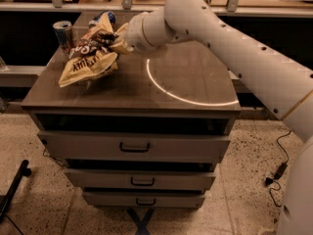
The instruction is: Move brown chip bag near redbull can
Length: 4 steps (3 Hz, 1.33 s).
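The brown chip bag (90, 58) is a crumpled dark brown and tan foil bag at the far left of the cabinet top (132, 89). My gripper (116, 42) is opening at the bag's upper right end; the bag is tilted, its lower left corner close to the surface. The redbull can (64, 35) stands upright at the far left corner, just left of and behind the bag. The bag's top edge is close to the can.
A wider blue can (103, 17) lies behind the bag near the back edge. A bright ring of light (188, 89) marks the cabinet top on the right. Three drawers (134, 147) face front. A shelf runs behind the cabinet.
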Each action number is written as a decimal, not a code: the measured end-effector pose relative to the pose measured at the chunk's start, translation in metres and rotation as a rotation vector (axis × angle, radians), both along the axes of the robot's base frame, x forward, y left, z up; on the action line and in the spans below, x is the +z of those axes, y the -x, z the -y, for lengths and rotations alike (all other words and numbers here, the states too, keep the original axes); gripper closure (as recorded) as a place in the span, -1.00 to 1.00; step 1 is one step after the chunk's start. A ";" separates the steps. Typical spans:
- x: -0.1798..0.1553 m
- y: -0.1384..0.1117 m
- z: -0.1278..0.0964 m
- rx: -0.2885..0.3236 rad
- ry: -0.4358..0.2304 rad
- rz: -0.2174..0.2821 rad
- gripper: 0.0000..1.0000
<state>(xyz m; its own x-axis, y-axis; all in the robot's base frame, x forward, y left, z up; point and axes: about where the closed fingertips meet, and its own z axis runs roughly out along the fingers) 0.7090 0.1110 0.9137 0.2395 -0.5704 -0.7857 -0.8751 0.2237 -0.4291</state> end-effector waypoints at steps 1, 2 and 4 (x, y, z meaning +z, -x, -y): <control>-0.001 0.001 -0.002 0.004 0.000 -0.002 -0.25; -0.002 0.001 -0.005 0.007 0.000 -0.003 -0.71; -0.001 0.002 -0.008 0.016 -0.006 -0.008 -1.00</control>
